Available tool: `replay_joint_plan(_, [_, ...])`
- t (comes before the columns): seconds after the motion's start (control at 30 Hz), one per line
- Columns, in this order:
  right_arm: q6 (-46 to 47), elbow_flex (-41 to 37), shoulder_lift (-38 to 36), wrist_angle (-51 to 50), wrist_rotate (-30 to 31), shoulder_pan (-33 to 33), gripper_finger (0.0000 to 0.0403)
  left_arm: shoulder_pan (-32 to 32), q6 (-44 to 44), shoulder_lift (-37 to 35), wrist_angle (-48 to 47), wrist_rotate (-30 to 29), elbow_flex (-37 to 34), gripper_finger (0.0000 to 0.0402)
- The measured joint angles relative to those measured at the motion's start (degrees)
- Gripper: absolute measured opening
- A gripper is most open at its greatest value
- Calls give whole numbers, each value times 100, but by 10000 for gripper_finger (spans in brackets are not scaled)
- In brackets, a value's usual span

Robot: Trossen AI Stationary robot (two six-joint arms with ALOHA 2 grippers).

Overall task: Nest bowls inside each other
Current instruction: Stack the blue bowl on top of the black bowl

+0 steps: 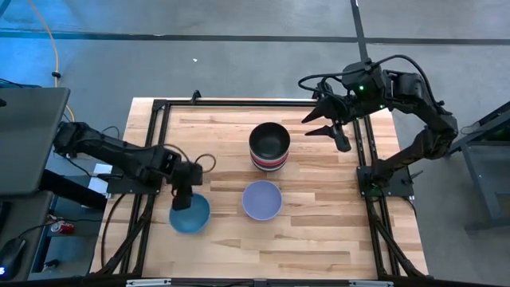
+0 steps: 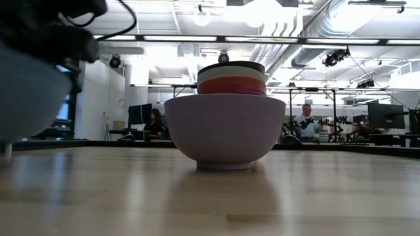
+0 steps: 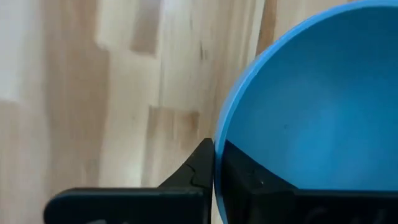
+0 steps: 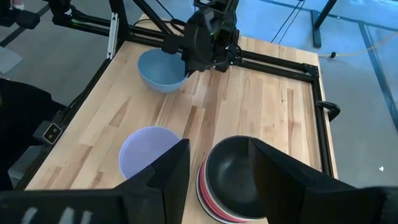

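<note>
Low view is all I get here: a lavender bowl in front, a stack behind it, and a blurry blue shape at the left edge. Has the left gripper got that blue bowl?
Observer: Yes. The left gripper is shut on the blue bowl's rim, one finger inside and one outside.
Operator: Where does the blue bowl sit relative to the lavender one?
Observer: From above, it is to the left of the lavender bowl, apart from it, near the table's left edge.
Operator: What tops the stack?
Observer: A black bowl, empty inside.
Operator: And the right gripper?
Observer: The right gripper is open, hanging above the table's far right corner, holding nothing.
</note>
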Motion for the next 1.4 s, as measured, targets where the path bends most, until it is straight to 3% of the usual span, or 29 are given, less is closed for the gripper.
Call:
replay_joint_plan(0.27, [-42, -451, -14, 103, 0, -2, 158, 1266, 1107, -1, -503, 12, 1137, 2])
replay_joint_plan(0.57, [-85, -935, -19, 232, -1, -13, 158, 2528, 2366, 474, -1319, -76, 3266, 1])
replay_joint_plan(0.9, [-292, -1196, -205, 491, -841, 2, 158, 3107, 3306, 2290, -1995, -75, 6111, 0])
replay_joint_plan(1.4, [-168, -1789, -959, 451, -883, 322, 158, 3519, 3959, 5224, -2836, 154, 9464, 0])
